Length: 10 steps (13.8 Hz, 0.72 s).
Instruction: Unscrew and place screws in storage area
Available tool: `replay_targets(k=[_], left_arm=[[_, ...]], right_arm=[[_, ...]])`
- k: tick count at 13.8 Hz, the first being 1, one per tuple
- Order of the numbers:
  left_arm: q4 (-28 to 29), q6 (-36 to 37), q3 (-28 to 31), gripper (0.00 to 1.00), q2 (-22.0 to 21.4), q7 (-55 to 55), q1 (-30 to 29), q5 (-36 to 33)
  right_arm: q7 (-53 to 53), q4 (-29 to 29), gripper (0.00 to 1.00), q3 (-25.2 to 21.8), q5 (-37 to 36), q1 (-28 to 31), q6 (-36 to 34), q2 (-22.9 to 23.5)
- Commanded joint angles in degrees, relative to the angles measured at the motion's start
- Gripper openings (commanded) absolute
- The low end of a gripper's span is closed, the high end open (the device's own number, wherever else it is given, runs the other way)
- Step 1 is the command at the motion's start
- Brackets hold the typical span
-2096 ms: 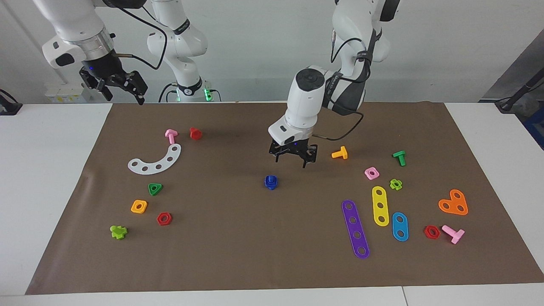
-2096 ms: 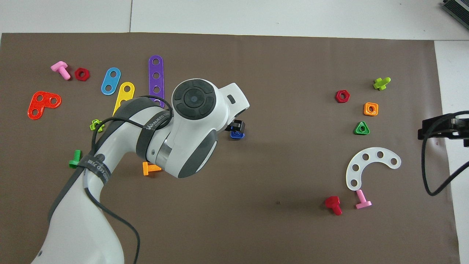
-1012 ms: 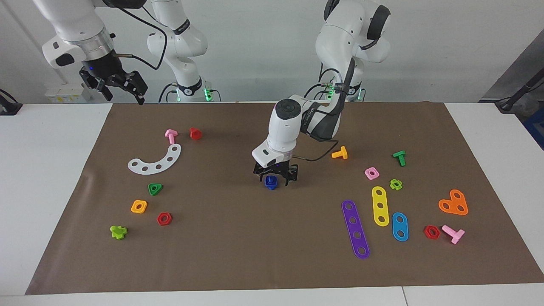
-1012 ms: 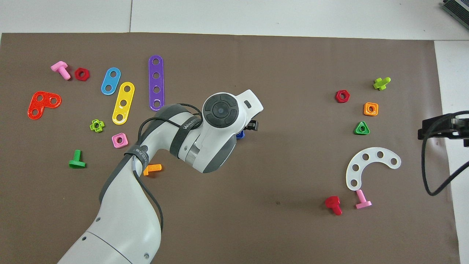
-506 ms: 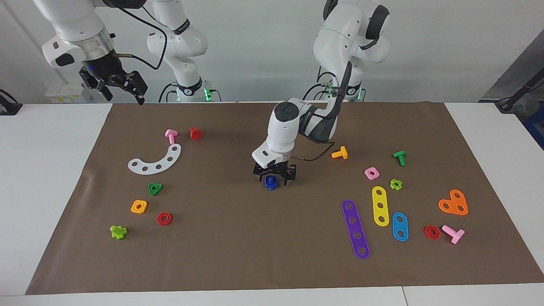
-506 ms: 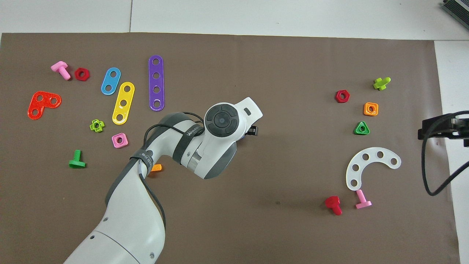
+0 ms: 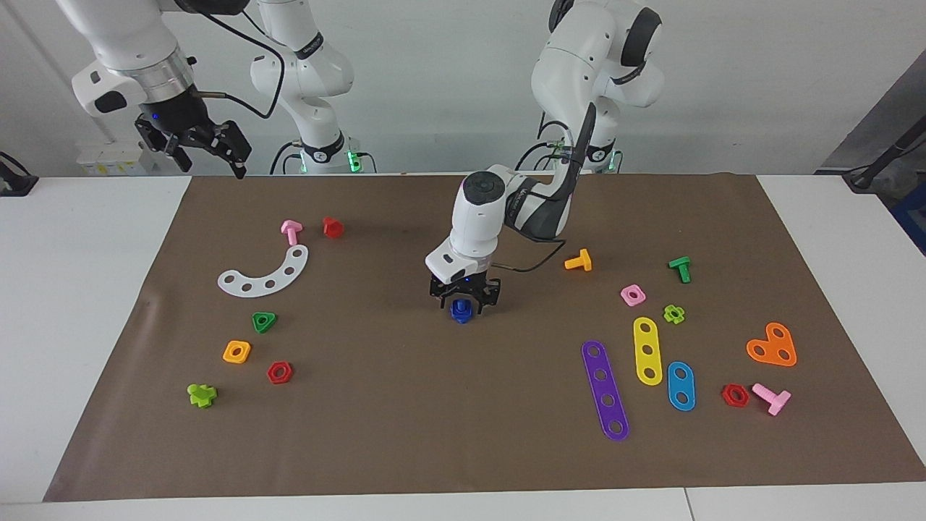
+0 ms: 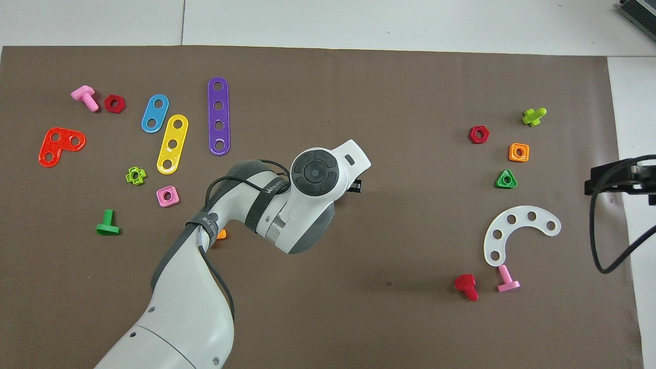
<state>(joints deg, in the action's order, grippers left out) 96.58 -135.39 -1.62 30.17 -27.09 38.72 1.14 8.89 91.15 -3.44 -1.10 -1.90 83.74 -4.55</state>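
Left claw [image 7: 463, 302] is down at the middle of the brown mat [image 7: 463, 441], set around the blue bolt [image 7: 460, 311]. Its fingers [image 7: 440, 298] flank the bolt closely on both sides; whether they actually pinch it I cannot tell. The bolt stands on the mat with its blue nut on it, well apart from both groups of parts. From overhead the left wrist covers the bolt entirely; only a black finger tip [image 8: 355, 185] pokes out past the white housing.

Right claw [image 7: 194, 145] hangs high over the counter [image 7: 79, 304] edge at the right arm's end, fully open and holding nothing. This arm waits.

Storage area, toward the right arm's end: white curved strip [image 7: 265, 276], with a pink bolt [image 7: 291, 231] and a red bolt [image 7: 333, 227] nearer the robots than it. Farther from the robots than the strip lie a green nut [image 7: 264, 321], orange nut [image 7: 236, 352], red nut [image 7: 279, 373] and lime bolt [image 7: 202, 395].

Toward the left arm's end: purple strip [image 7: 605, 389], yellow strip [image 7: 647, 350], blue strip [image 7: 681, 386], an orange heart-shaped plate [image 7: 772, 345], and small bolts and nuts around them.
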Motion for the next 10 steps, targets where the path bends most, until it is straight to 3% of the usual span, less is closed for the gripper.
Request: replay_targets(k=[1,3,5,8,10], left_arm=[[3.18,-0.93,0.74,0.86,-2.22,-1.82,0.92,-0.79],[3.18,-0.57,0.74,0.76,-2.22,-1.83,0.92,-0.79],[3.00,-0.31,0.74,0.57,-2.22,-1.91,1.01,-0.79],[2.13,1.44,0.91,0.18,-2.22,-2.61,1.09,-0.79],[0.28,2.24,1.00,0.17,-2.05,-2.62,1.01,-0.79]], right_arm=[[-0.98,-0.88,1.00,0.10,1.19,0.41,-0.94,0.24],[-0.98,-0.88,1.00,0.10,1.19,0.41,-0.94,0.24],[-0.98,-0.88,1.00,0.10,1.19,0.41,-0.94,0.24],[-0.98,-0.88,1.00,0.10,1.19,0.41,-0.94,0.24],[-0.98,-0.88,1.00,0.10,1.19,0.41,-0.94,0.24]])
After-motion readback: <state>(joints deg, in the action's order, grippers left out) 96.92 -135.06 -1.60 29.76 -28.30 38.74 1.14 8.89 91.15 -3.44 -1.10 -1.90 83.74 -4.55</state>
